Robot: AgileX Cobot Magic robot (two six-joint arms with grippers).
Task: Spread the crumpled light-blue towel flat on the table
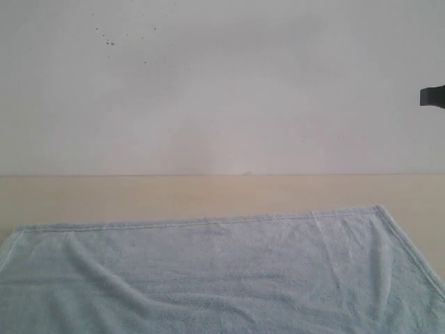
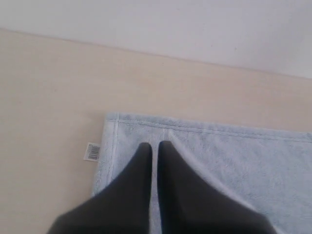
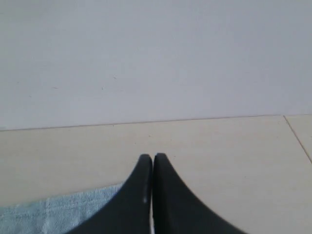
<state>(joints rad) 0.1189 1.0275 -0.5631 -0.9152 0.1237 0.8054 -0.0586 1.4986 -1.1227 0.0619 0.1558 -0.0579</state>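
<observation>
The light-blue towel [image 1: 222, 271] lies spread over the near part of the cream table [image 1: 208, 191], with its far hem nearly straight and a few soft folds on its left half. In the left wrist view my left gripper [image 2: 155, 145] is shut and hangs over the towel [image 2: 234, 156] just inside one hemmed corner, with nothing between its fingers. A small white barcode label [image 2: 92, 151] sticks out from that corner's edge. My right gripper [image 3: 152, 157] is shut too, over bare table [image 3: 234, 156] just past the towel [image 3: 58, 212] edge.
A white-grey wall [image 1: 222, 83] rises behind the table's far edge. A small black part [image 1: 432, 96] juts in at the right edge of the exterior view, high above the table. A thin seam [image 3: 297, 136] crosses the tabletop in the right wrist view.
</observation>
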